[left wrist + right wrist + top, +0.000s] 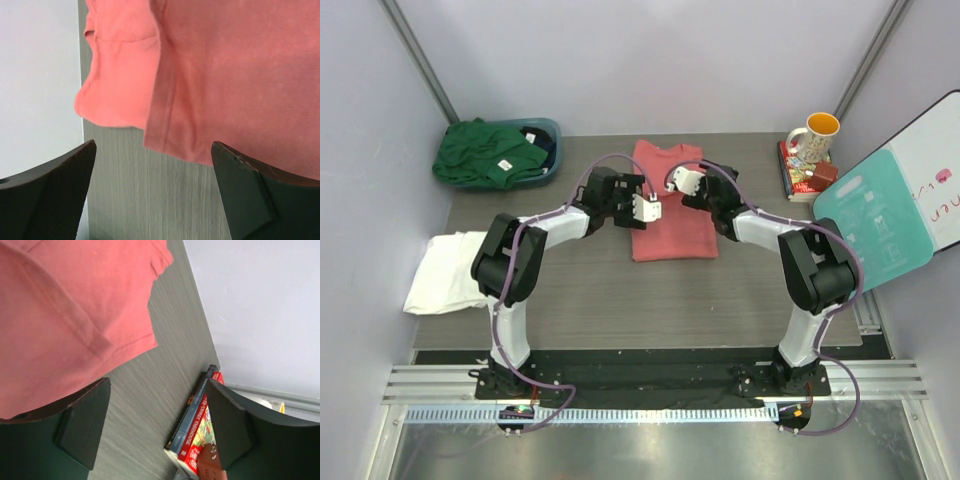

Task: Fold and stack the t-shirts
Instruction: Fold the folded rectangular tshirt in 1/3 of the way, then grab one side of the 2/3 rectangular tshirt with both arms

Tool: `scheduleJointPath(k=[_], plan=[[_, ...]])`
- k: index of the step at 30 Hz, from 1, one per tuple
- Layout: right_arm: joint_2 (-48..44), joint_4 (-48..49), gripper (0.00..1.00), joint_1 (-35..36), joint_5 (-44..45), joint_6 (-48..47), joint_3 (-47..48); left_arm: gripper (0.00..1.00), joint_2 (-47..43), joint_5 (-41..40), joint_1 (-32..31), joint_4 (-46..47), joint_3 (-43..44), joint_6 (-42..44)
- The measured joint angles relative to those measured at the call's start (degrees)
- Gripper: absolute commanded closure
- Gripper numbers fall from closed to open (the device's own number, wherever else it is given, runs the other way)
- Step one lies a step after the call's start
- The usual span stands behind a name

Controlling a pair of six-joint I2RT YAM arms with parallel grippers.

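Note:
A coral-red t-shirt lies partly folded on the middle of the table, its collar toward the back. My left gripper is open and empty at the shirt's left edge; the left wrist view shows the shirt's hem and sleeve just beyond the fingers. My right gripper is open and empty at the shirt's right side, with the shirt's sleeve beside its fingers. A white t-shirt lies at the left table edge. A dark green t-shirt lies heaped in the teal tub.
A stack of books with a mug on it stands at the back right; the books show in the right wrist view. A teal board leans at the right edge. Grey walls enclose the table.

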Motion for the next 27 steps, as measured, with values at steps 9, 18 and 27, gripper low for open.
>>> scheduleJointPath(k=[9,18,27], plan=[[-15.96,-20.09,0.24,-1.57,-12.7,1.4,-4.61,0.09,-12.24,3.23,0.79,-6.8,-4.68,1.18],[-24.44,-33.03,0.25,0.22,-24.46,-0.42,-14.05,0.24,-19.06,7.23,-4.13,-20.2,-12.55,6.16],[-21.59,-31.36,0.24,1.95,-25.73,-1.14,-16.98,0.24,-11.32,3.34,-9.99,-21.38,-12.68,3.21]])
